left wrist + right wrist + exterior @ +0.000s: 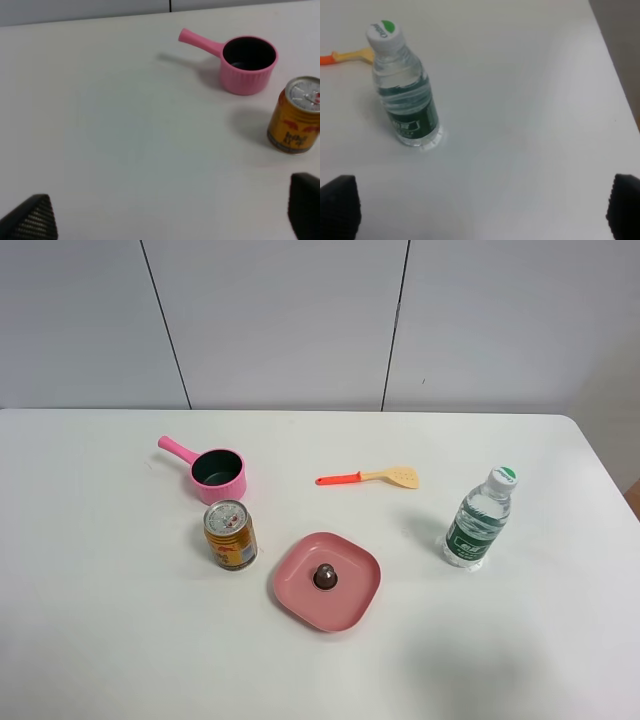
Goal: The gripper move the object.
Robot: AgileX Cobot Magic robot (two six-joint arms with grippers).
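While on the pink plate, the object well apart from both wide-spread fingers.

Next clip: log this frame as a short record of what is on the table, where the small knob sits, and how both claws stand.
surface: white table
knob: dark dome, resting in the middle of the pink plate
can: gold can, upright, left of the plate
pot: pink pot, behind the can, nothing visible inside
spatula: orange-handled spatula, lying flat behind the plate
bottle: water bottle, upright, capped, right of the plate
left claw: open, holding nothing
right claw: open, holding nothing
arms in overhead view: none visible
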